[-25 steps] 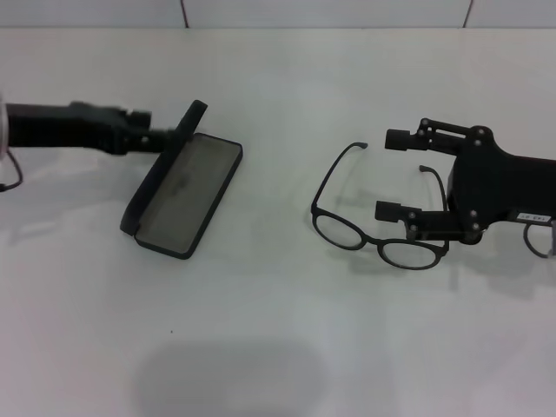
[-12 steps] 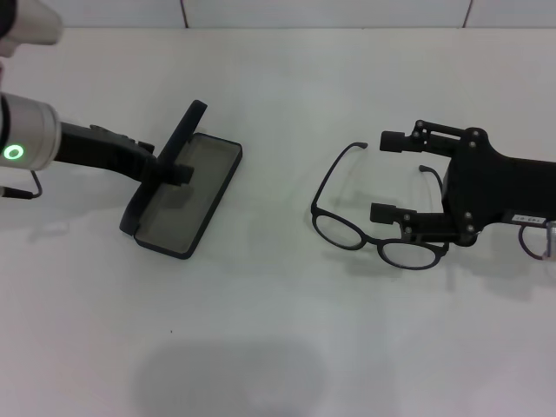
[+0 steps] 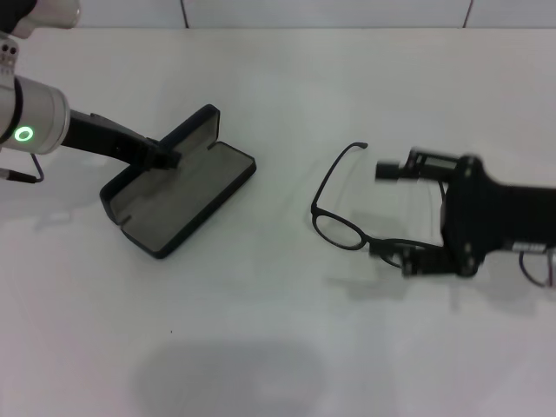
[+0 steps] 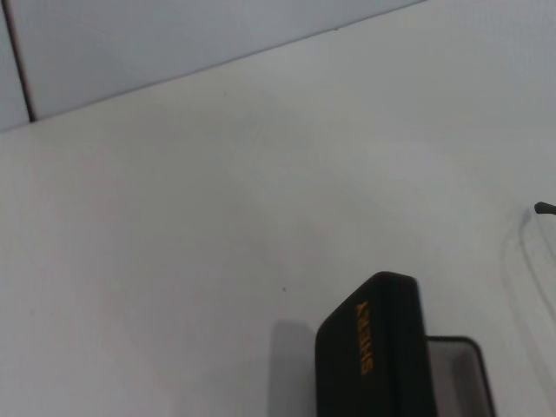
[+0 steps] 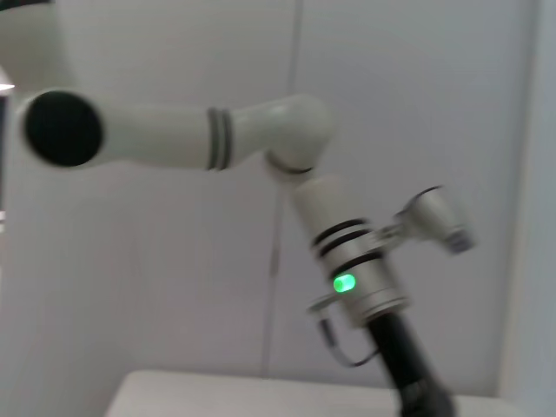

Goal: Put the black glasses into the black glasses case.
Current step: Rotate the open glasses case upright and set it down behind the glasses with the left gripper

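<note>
Black right gripper (image 3: 393,213), fingers spread apart, straddles the right side of the black glasses (image 3: 347,208), thin-framed with rounded clear lenses, on the white table (image 3: 287,330). Well apart to the left, the left gripper (image 3: 165,156) pinches the raised lid of the open black glasses case (image 3: 178,204), grey-lined.

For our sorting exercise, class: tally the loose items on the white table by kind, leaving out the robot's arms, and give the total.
Black thin-framed eyeglasses: 1
Open black hard-shell glasses case with grey lining: 1
Total: 2
</note>
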{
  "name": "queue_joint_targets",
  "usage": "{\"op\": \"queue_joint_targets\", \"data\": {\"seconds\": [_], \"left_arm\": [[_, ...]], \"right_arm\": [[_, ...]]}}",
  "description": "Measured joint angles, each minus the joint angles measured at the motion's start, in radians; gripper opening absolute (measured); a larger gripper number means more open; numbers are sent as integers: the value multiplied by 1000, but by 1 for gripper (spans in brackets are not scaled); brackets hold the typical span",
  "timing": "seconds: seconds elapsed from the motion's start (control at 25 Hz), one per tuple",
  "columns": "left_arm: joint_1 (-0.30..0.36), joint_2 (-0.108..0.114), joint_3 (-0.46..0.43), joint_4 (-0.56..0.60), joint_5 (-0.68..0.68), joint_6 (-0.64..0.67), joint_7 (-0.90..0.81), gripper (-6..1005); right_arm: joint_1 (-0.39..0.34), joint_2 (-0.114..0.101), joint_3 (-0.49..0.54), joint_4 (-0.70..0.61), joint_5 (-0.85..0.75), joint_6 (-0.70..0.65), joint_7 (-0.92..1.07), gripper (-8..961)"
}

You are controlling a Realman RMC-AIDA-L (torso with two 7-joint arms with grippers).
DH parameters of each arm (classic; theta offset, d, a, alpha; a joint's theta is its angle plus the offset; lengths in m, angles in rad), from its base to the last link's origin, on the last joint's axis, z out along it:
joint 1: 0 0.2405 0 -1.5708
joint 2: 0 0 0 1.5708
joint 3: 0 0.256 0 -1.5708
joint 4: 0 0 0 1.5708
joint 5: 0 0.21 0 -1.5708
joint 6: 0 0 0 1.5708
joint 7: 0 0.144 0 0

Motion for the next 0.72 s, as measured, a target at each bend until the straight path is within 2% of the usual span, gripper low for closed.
{"op": "queue_joint_targets", "data": {"seconds": [0.24, 0.48, 0.64, 0.72], "left_arm": [[-33, 1, 13, -3, 63, -28, 33, 352], [-104, -1, 46, -9, 62, -58, 157, 211], [-134, 0, 186, -39, 77, -122, 285, 197], [-169, 0, 258, -79, 93, -154, 309, 193]], "right_arm": [[-23, 16, 2, -56, -127, -43, -1, 782], [-51, 27, 5, -74, -145, -50, -6, 783], [-73, 36, 5, -75, -145, -53, -31, 783], [-85, 40, 5, -75, -146, -63, -43, 783]]}}
